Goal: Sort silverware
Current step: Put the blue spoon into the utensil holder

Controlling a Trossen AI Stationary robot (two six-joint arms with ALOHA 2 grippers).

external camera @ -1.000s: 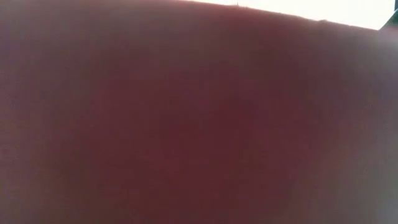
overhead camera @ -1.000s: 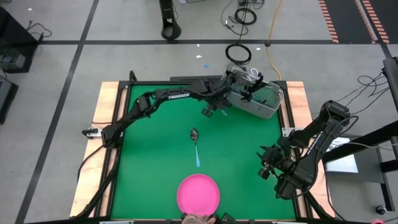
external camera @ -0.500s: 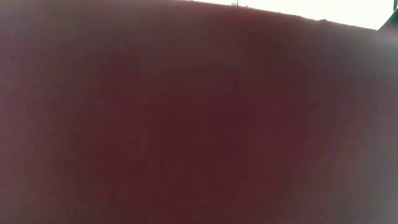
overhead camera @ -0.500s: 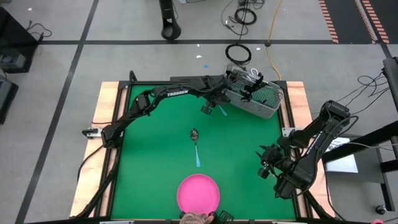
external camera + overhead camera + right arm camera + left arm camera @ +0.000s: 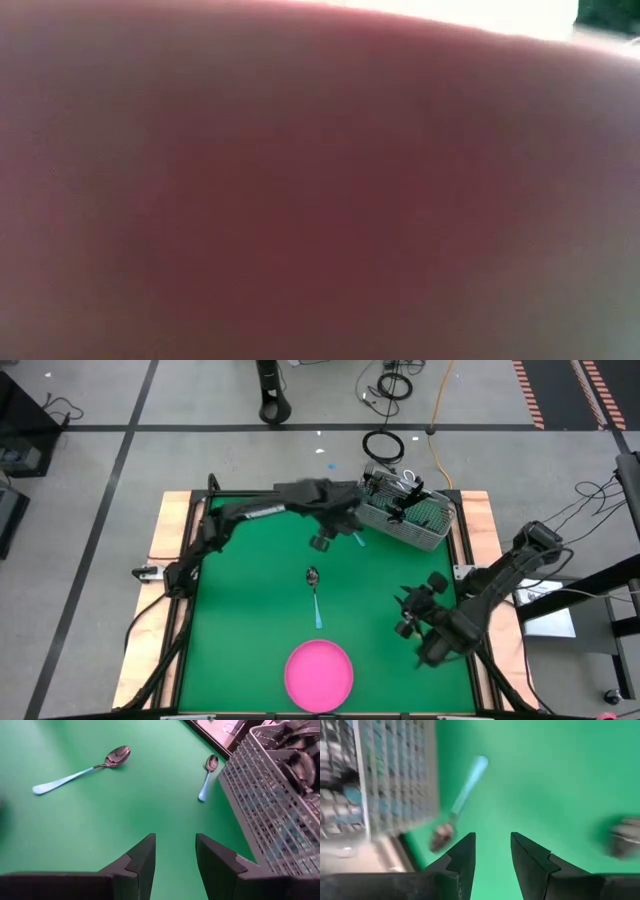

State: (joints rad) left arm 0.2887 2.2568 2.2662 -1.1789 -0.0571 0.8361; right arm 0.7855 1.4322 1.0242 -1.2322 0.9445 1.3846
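Two pieces of silverware lie flat on the green mat. A spoon with a light-blue handle is at mid table, and a smaller spoon lies just beside the grey wire basket at the far right. More silverware stands in the basket. My left gripper hovers open above the mat, just left of the small spoon, with nothing between its fingers. My right gripper hangs open over the mat's right side, pointing toward both spoons and empty.
A round pink plate sits at the near edge of the mat. The basket's mesh wall rises close on one side of my right gripper's view. The low view shows only a reddish blur. Wooden boards border the mat.
My left gripper has risen and drawn a little away from the basket toward the table's left, staying open; the small spoon has stayed on the mat. My right arm has swung toward the middle of the table, staying open.
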